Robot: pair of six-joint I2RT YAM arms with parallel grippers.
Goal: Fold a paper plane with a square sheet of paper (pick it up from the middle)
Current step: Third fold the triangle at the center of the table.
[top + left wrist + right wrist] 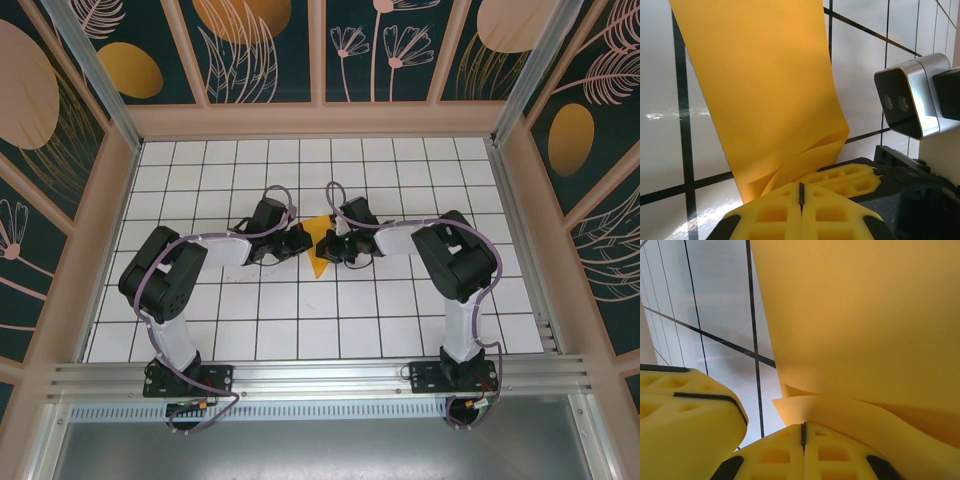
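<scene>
The orange-yellow sheet of paper [318, 248] is a creased, pointed shape at the middle of the gridded floor, its tip toward the arms' bases. It hangs between both grippers, which meet over it. My left gripper [301, 241] comes in from the left. In its wrist view the yellow fingers [775, 215] are closed together at the gripper [801, 192], and the paper [765, 90] rises from their tips with creases running into them. My right gripper [332, 246] [803, 432] is shut too, a curled fold of paper [865, 330] starting at its tips.
White floor with a black grid [300, 320] lies inside peach-framed walls painted with orange ovals [131, 70]. The right gripper's finger [845, 177] and its camera housing [910, 102] sit very close to my left fingers. The left gripper's yellow fingers [685, 425] crowd the right wrist view.
</scene>
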